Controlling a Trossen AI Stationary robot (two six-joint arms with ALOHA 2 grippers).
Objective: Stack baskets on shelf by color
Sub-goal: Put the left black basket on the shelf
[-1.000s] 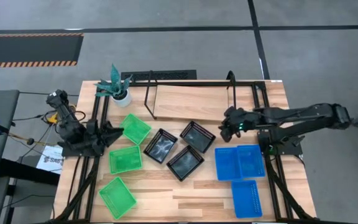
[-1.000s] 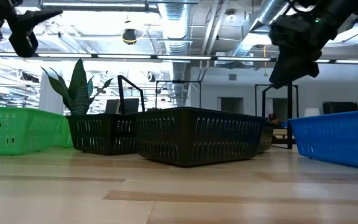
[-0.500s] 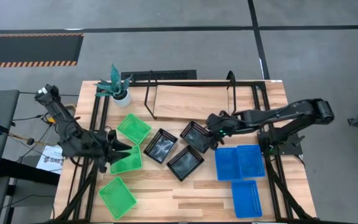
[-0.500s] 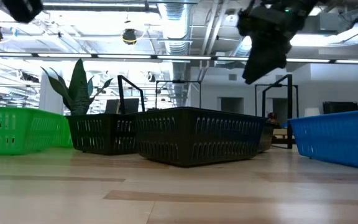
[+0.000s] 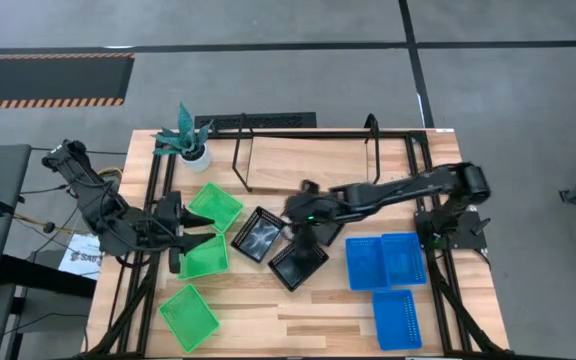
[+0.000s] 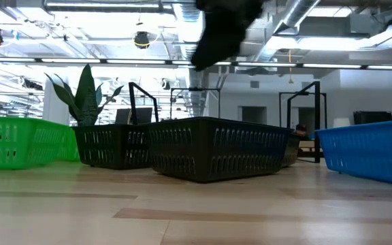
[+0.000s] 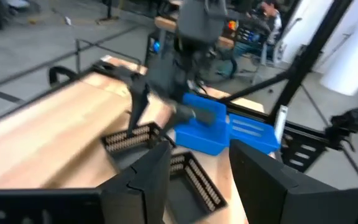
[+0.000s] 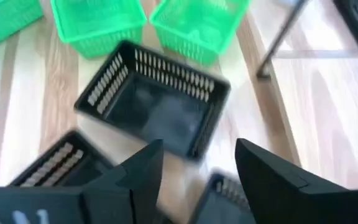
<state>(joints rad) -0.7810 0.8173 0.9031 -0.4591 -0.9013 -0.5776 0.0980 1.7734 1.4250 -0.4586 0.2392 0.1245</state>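
1. The right gripper (image 5: 303,207) reaches over the middle of the counter (image 5: 298,320), above the three black baskets (image 5: 298,262); its fingers (image 8: 266,180) are spread apart and hold nothing.
2. The left gripper (image 5: 190,232) hovers over the green baskets (image 5: 201,256) on the left side, fingers (image 7: 145,180) also apart and empty.
3. Three green baskets lie on the left, three black ones cluster in the centre, and three blue baskets (image 5: 385,260) sit on the right, all on the counter.
4. The shelf (image 5: 308,160) stands at the far edge, its wooden board bare, with a potted plant (image 5: 186,138) at its left.
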